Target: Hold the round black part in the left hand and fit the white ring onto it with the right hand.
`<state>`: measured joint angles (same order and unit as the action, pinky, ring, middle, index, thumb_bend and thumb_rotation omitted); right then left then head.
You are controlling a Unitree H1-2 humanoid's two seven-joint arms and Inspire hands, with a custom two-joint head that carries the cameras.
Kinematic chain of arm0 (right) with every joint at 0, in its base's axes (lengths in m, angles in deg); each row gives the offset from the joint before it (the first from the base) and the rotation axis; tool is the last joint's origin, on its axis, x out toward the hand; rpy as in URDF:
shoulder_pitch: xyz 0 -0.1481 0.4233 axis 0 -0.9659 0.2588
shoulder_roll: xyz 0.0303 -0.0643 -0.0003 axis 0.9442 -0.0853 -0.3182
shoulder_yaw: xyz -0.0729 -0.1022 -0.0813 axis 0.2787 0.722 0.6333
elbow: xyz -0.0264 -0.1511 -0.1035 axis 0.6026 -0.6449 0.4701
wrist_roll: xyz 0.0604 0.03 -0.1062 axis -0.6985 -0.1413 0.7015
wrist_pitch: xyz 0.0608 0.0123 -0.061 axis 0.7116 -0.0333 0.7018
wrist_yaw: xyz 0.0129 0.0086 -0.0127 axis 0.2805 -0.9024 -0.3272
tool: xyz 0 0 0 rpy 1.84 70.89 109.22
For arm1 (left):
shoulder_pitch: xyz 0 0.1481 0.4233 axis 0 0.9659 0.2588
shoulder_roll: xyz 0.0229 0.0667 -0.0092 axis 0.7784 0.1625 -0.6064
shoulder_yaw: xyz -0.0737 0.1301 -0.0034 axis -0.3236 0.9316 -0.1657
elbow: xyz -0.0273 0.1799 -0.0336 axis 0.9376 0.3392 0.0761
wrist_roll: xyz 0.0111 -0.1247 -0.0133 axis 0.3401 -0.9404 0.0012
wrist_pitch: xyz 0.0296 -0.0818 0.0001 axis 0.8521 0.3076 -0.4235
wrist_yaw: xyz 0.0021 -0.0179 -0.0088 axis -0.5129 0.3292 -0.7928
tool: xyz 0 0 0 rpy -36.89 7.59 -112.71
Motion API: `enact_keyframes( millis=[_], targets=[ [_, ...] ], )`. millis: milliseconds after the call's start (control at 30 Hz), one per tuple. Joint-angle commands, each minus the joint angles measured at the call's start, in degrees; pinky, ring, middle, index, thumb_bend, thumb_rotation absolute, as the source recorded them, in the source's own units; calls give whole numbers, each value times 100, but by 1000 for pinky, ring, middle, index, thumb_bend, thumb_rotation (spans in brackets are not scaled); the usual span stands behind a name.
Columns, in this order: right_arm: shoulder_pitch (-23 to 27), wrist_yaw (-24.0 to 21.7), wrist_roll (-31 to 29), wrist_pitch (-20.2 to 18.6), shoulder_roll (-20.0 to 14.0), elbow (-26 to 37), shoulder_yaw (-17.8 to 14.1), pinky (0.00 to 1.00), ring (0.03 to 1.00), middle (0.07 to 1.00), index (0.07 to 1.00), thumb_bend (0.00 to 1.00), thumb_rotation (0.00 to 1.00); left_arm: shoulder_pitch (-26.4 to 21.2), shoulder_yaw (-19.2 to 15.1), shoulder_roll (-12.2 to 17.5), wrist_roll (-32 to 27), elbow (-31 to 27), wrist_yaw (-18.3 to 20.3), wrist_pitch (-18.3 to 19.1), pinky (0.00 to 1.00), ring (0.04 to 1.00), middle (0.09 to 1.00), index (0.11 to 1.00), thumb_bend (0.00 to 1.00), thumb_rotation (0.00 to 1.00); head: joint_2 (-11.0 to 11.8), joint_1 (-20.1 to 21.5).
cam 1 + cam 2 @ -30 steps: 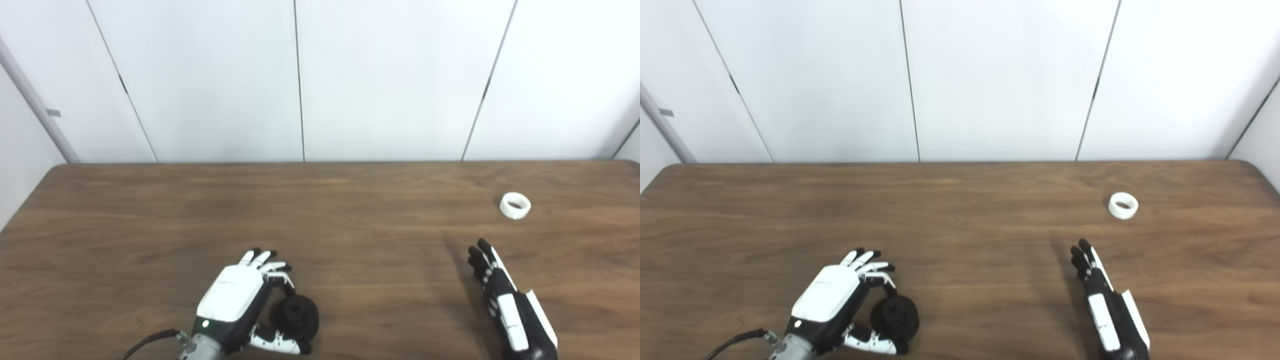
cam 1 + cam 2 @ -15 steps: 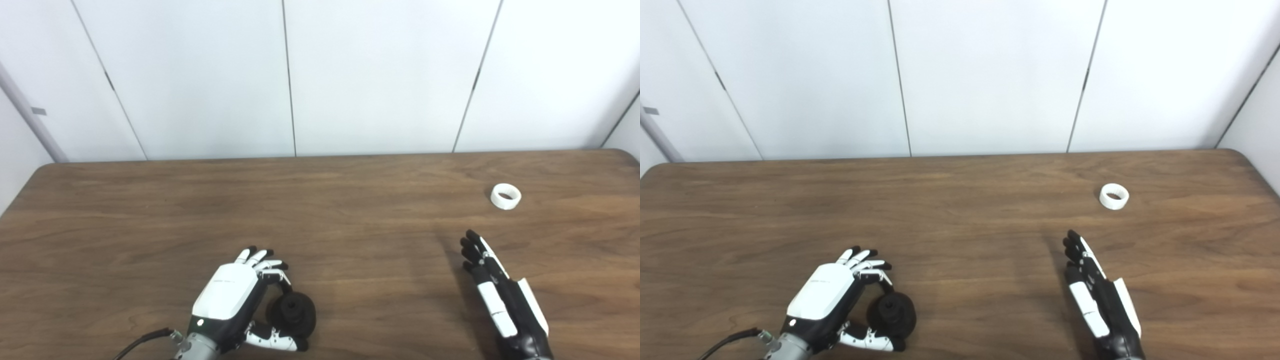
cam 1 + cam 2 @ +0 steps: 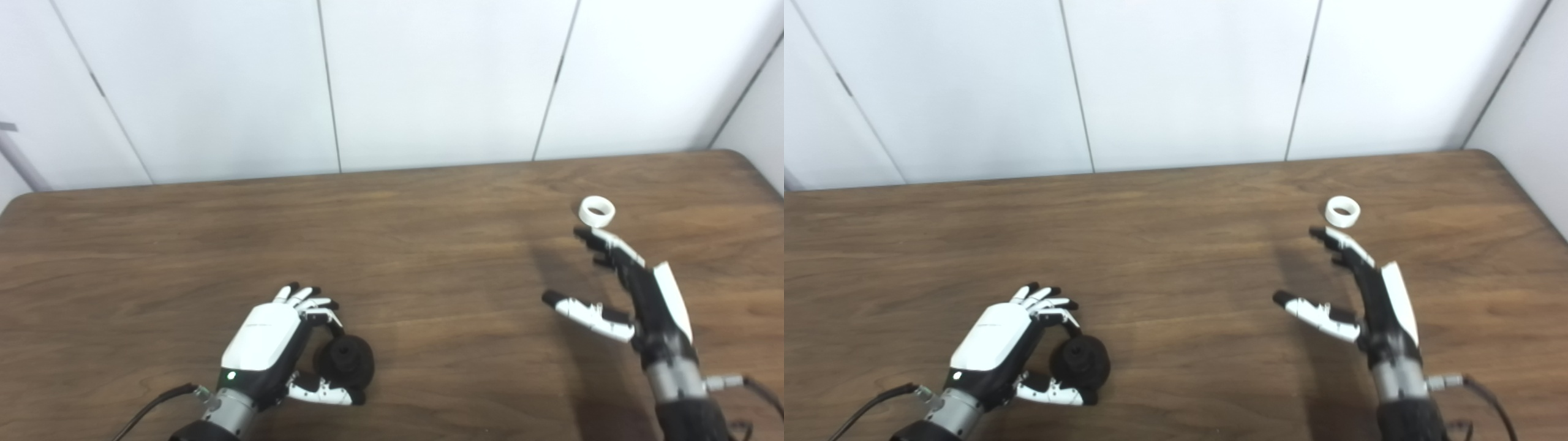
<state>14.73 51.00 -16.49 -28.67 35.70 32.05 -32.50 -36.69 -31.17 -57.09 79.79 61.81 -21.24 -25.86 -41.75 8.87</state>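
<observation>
Looking at where this stands, I'd call it maybe a third of the way in. The left hand (image 3: pixel 269 343) sits low on the brown wood-grain table (image 3: pixel 392 257) near the front edge, with its fingers and thumb curled around the round black part with a raised hub (image 3: pixel 344 361). That part looks like it's resting on the tabletop rather than lifted, though honestly it's hard to be sure from this angle, so the "hold it" half is only partly there. The small white plastic ring (image 3: pixel 596 211) lies flat on the table over at the far right, well apart from the black part and not touched by anything. The right hand (image 3: pixel 1360 288) is spread wide and holding nothing, thumb stuck out to the side, and its fingertips (image 3: pixel 1323 234) are just short of the ring on the near side. So what's left is pretty much everything on the right side: close on the ring, pick it up, carry it all the way across to the left hand, then line it up and seat it on the hub. My guess is the pickup is the fiddly bit, since a low ring lying flat doesn't give those fingers much to pinch.
</observation>
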Motion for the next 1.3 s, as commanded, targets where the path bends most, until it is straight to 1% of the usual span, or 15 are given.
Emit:
enact_keyframes(
  millis=[0, 67, 133, 200, 267, 367, 433, 533, 633, 767, 933, 1133, 1267],
  targets=[
    [279, 30, 319, -55, -199, 168, -81, 861, 866, 846, 793, 678, 284, -86, -66, 85, -39, -38, -68, -114, 1000, 924, 813, 488, 519, 57, -4, 34],
    [450, -11, 579, -200, -343, 99, -85, 866, 872, 853, 792, 690, 303, -78, -83, 107, -28, -22, -53, -105, 1000, 928, 816, 489, 518, 58, 3, 168],
    [597, -48, 685, -278, -450, 8, -92, 877, 883, 863, 796, 690, 306, -68, -103, 126, -46, -6, -60, -120, 1000, 927, 816, 489, 518, 57, 3, 232],
    [774, -66, 812, -298, -592, -132, -83, 879, 901, 872, 784, 708, 232, -54, -131, 152, -77, 6, -65, -142, 1000, 926, 815, 489, 519, 57, 10, 324],
    [916, -88, 991, -275, -751, -277, -37, 878, 905, 873, 777, 718, 206, -44, -159, 177, -120, 34, -89, -190, 1000, 925, 815, 489, 520, 57, 19, 406],
    [1156, -162, 1163, -348, -962, -537, 3, 891, 919, 884, 772, 741, 210, -29, -215, 213, -211, 82, -111, -262, 1000, 926, 814, 489, 519, 58, 29, 512],
    [1321, -196, 1263, -415, -1059, -733, 35, 889, 918, 881, 762, 755, 196, -21, -248, 235, -263, 106, -127, -311, 1000, 924, 813, 489, 519, 58, 37, 572],
    [1560, -374, 1516, -639, -1225, -976, 162, 947, 933, 887, 758, 752, 202, -11, -277, 275, -286, 128, -133, -352, 1000, 922, 813, 488, 519, 59, 50, 643],
    [1767, -472, 1685, -704, -1388, -1236, 276, 978, 946, 895, 756, 755, 222, 3, -294, 295, -302, 138, -134, -385, 1000, 924, 813, 488, 520, 58, 49, 683],
    [2061, -503, 1681, -646, -1537, -1745, 339, 999, 963, 906, 749, 766, 217, 11, -297, 311, -311, 160, -122, -410, 1000, 926, 814, 489, 520, 58, 57, 730],
    [2413, -463, 1602, -591, -1620, -2362, 366, 1000, 973, 917, 738, 782, 203, 8, -307, 334, -310, 145, -90, -423, 1000, 926, 815, 488, 520, 58, 62, 796],
    [2870, -575, 1637, -747, -1699, -2875, 499, 992, 976, 926, 736, 794, 227, 11, -337, 377, -319, 167, -87, -448, 1000, 926, 816, 489, 520, 58, 75, 876],
    [3170, -746, 1662, -998, -1768, -3122, 609, 990, 982, 935, 740, 787, 241, 17, -363, 419, -334, 191, -105, -492, 1000, 927, 814, 489, 521, 58, 86, 911]
  ],
)
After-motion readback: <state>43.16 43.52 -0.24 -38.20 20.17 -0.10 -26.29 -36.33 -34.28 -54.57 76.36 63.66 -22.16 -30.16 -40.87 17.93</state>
